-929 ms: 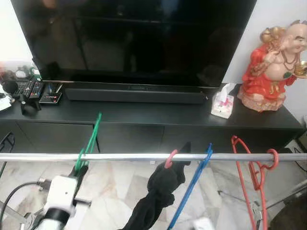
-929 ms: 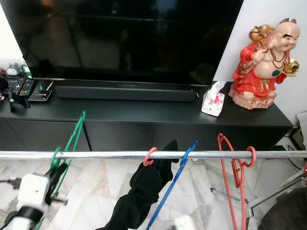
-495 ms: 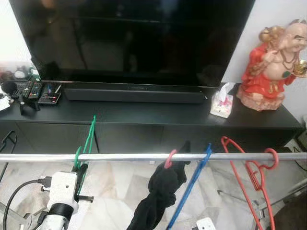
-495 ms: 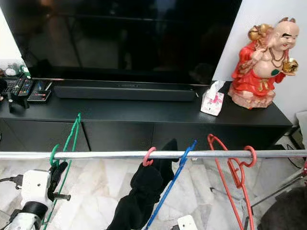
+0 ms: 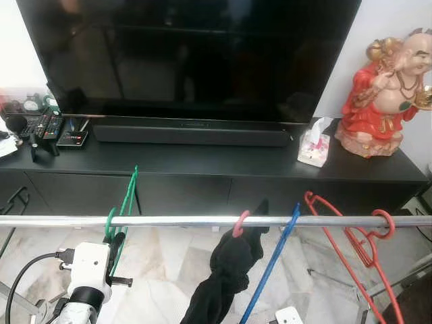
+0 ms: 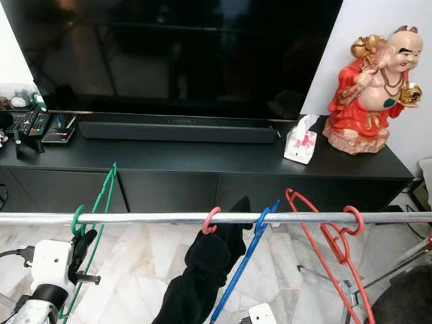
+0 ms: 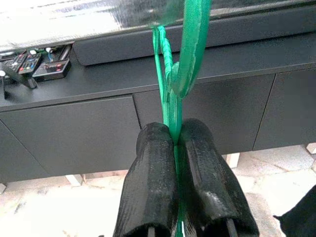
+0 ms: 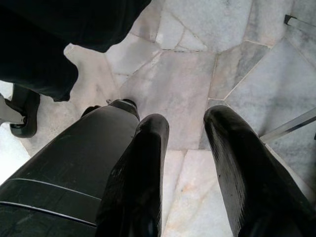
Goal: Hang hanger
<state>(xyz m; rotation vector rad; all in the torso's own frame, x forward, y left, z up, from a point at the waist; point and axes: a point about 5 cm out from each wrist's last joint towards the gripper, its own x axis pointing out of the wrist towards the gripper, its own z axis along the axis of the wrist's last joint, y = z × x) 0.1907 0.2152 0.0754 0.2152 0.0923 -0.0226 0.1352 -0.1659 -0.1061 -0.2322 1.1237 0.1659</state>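
Our left gripper (image 7: 174, 143) pinching the green hanger (image 5: 124, 202), its hook over the silver rail (image 5: 202, 221) left of a black garment (image 5: 223, 270), our right gripper (image 8: 186, 129) spread above the marble floor (image 8: 187, 74)

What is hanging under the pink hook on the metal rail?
A black garment hangs from the pink hook on the rail, bunched and drooping. It covers the hanger's frame, so its shape cannot be seen.
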